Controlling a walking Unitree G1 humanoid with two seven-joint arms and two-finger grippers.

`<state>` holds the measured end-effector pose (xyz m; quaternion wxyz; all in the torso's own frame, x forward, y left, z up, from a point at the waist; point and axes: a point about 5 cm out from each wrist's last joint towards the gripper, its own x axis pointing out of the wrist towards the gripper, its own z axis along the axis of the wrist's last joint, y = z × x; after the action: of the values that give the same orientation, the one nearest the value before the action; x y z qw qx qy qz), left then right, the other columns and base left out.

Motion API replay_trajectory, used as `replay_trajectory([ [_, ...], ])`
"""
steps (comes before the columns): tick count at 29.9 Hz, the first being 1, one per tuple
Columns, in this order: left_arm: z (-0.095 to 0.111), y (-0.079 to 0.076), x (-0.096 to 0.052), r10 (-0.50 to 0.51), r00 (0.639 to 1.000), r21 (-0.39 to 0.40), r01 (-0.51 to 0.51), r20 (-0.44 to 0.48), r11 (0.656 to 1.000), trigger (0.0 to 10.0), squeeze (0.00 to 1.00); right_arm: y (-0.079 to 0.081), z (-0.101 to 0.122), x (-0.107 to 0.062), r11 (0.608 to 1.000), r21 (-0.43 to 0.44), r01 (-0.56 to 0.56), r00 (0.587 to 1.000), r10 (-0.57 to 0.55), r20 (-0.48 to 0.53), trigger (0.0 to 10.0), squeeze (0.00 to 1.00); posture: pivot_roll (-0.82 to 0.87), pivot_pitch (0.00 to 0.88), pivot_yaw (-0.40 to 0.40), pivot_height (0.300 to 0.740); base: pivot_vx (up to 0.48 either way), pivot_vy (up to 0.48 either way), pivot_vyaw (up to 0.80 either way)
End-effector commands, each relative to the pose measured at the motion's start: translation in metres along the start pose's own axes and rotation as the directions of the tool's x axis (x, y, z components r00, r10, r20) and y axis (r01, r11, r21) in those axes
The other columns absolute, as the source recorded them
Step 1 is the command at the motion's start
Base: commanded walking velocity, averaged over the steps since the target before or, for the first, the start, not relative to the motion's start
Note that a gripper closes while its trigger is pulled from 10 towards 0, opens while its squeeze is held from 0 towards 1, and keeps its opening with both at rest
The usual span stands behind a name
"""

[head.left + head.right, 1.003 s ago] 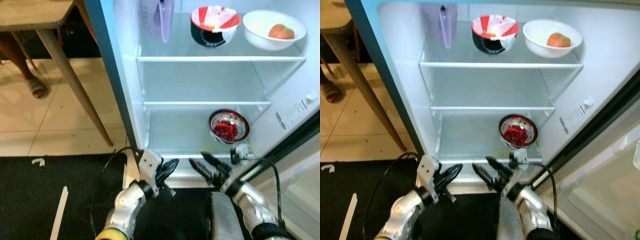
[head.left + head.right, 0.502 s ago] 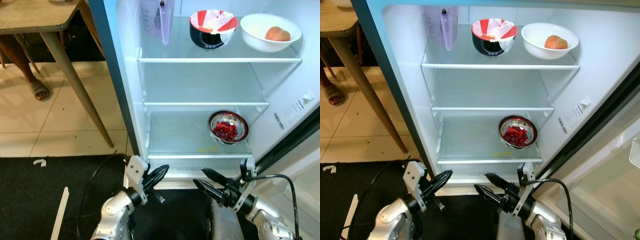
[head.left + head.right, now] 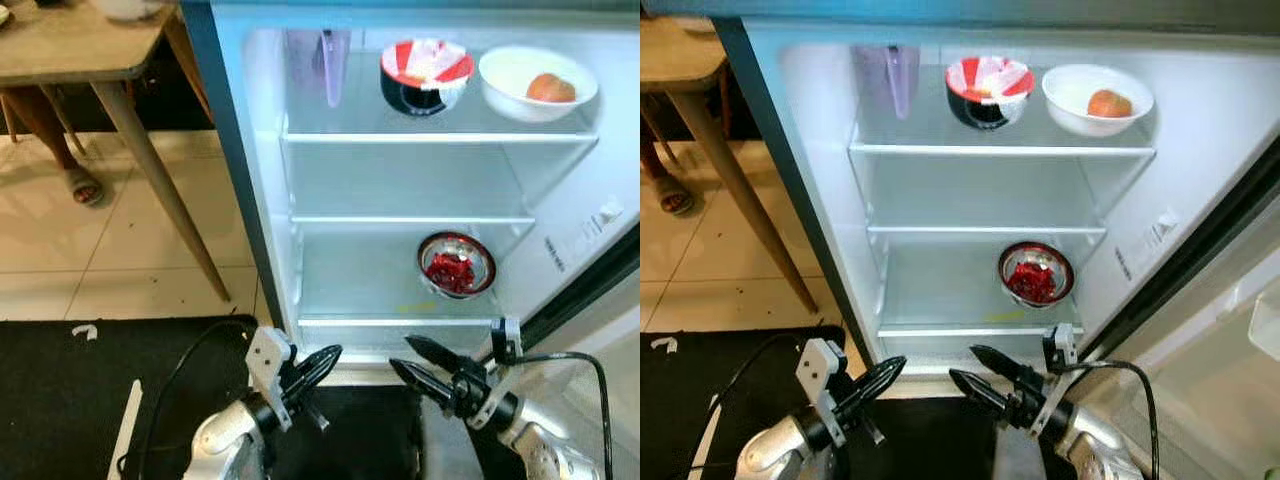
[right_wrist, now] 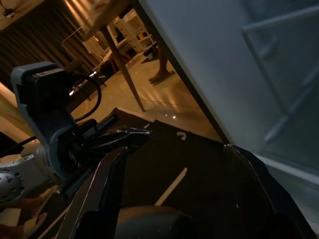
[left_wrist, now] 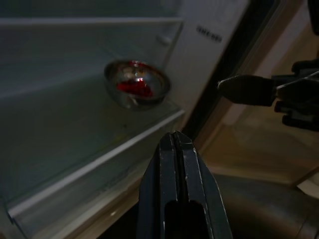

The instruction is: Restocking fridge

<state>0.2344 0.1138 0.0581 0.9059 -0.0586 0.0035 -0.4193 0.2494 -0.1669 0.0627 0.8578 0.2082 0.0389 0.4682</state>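
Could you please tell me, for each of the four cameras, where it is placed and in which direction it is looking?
Left eye view: on the head, looking down into the open fridge; left end effector and right end effector below.
Right eye view: beside it, same scene.
Left wrist view: along its shut fingers toward the steel bowl.
Right wrist view: between its open fingers toward the dark mat and a person's foot.
Shared: both eyes and the left wrist see the steel bowl.

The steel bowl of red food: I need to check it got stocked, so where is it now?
The steel bowl of red food sits on the fridge's bottom glass shelf, toward its right side, two shelves below the red-and-white bowl.
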Motion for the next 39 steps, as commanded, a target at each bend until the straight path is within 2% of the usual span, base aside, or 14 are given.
replay_trajectory([
  [1, -0.0032, -0.0038, -0.0025, -0.005, 1.000, -0.013, 0.005, -0.017, 1.000, 10.0, 0.00, 0.0010, -0.0004, -0.0029, 1.000, 0.008, 0.006, 1.000, -0.006, -0.003, 10.0, 0.00, -0.04, 0.189, -0.009, 0.628, 0.000, 0.000, 0.00],
  [6, 0.0005, -0.0055, -0.0041, -0.010, 1.000, -0.015, 0.010, -0.020, 1.000, 10.0, 0.00, 0.0027, 0.0025, -0.0010, 1.000, -0.017, 0.010, 1.000, -0.011, -0.007, 10.0, 0.00, -0.03, 0.187, -0.009, 0.648, 0.000, 0.000, 0.00],
  [12, 0.0030, -0.0072, -0.0053, -0.016, 0.999, -0.016, 0.015, -0.032, 1.000, 10.0, 0.00, 0.0013, -0.0001, 0.0034, 0.997, -0.048, 0.053, 0.997, -0.056, -0.047, 10.0, 0.00, -0.03, 0.183, -0.007, 0.648, 0.000, 0.000, 0.00],
  [17, 0.0025, -0.0084, -0.0049, -0.019, 0.999, -0.018, 0.019, -0.038, 1.000, 10.0, 0.00, 0.0035, 0.0045, 0.0033, 1.000, 0.020, 0.005, 1.000, -0.005, 0.007, 10.0, 0.00, -0.03, 0.179, -0.007, 0.653, 0.000, 0.000, 0.00],
  [32, -0.0001, -0.0135, 0.0027, -0.025, 0.999, -0.032, 0.023, -0.048, 0.999, 10.0, 0.00, 0.0053, 0.0012, 0.0052, 0.999, 0.032, -0.001, 1.000, 0.001, -0.005, 10.0, 0.00, -0.03, 0.179, -0.007, 0.712, 0.000, 0.000, 0.00],
  [39, -0.0054, -0.0106, -0.0004, -0.016, 0.997, -0.034, 0.014, -0.078, 0.999, 10.0, 0.00, 0.0038, -0.0007, 0.0010, 0.999, 0.051, 0.008, 1.000, -0.008, -0.002, 10.0, 0.00, -0.03, 0.177, -0.003, 0.740, 0.000, 0.000, 0.00],
])
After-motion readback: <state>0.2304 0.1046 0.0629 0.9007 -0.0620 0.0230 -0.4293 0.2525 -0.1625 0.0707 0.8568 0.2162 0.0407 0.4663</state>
